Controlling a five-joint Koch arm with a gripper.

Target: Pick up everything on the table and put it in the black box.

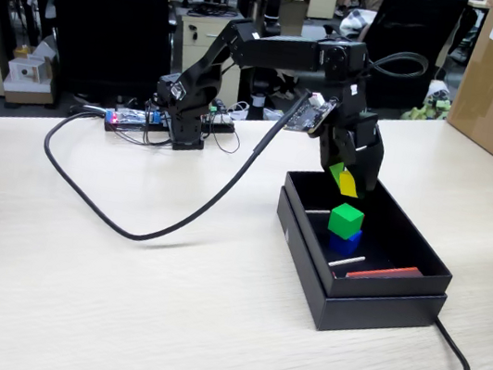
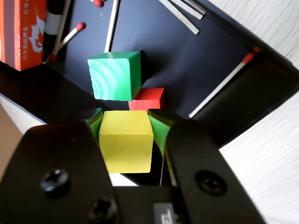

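Clamped between my two black jaws, close under the wrist camera, sits the yellow cube, pinched on both sides by my gripper, whose green pads press against its faces. I hold it over the black box, above the open interior and clear of the walls as the fixed view shows it. Below me lie the green cube, which in the fixed view rests on a blue cube, a red cube just beside them, scattered matches and an orange matchbox against one wall. So I judge this to be the delivery step: the cube is carried and not yet let go. Next I would spread the jaws to drop it, ideally shifted a little aside first, since the green cube stands almost directly beneath and a landing on that stack could topple or bounce.
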